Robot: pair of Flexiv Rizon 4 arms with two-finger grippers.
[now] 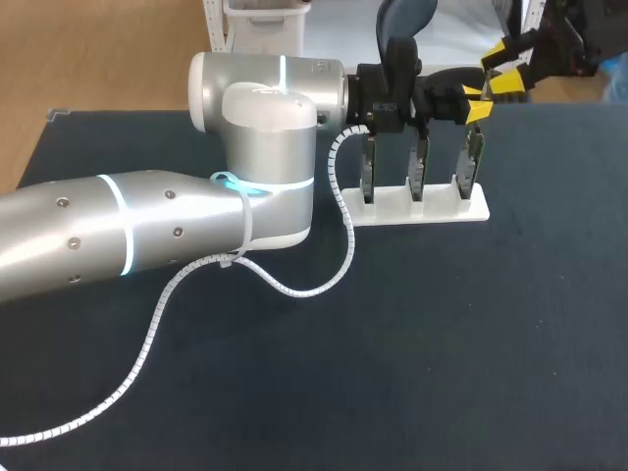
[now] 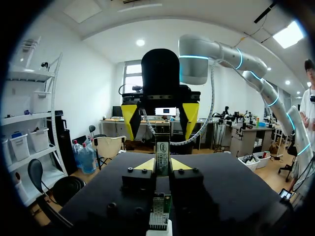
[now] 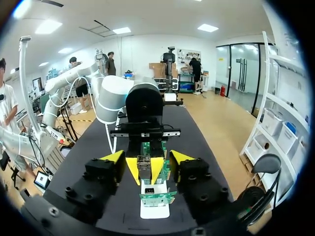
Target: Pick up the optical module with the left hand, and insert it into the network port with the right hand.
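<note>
**Desk:** What do you count?

**Me:** Two arms and two hands. There is one module (image 2: 162, 150), and three boards (image 1: 419, 175) stand upright in a row in one white rack (image 1: 432, 211). One white coiled cable (image 1: 294, 289) loops off my left arm (image 1: 147, 235).

**Desk:** And the module?

**Me:** It's a slim, grey metal stick held upright, with a pale label strip along the face toward my left wrist camera. My left hand (image 2: 161, 165) is pinching it, one yellow tip on each side. It sits over the board at the right end of the rack. I cannot tell whether it touches that board.

**Desk:** Right hand?

**Me:** My right hand (image 2: 160, 123) is facing the left one from the far right. Its fingers are about half open, on either side of the module.

**Desk:** Surface?

**Me:** The tabletop (image 1: 442, 343) is dark, almost black. The rack stands on its far side, right of the middle, and my left arm lies across the left half.
</note>
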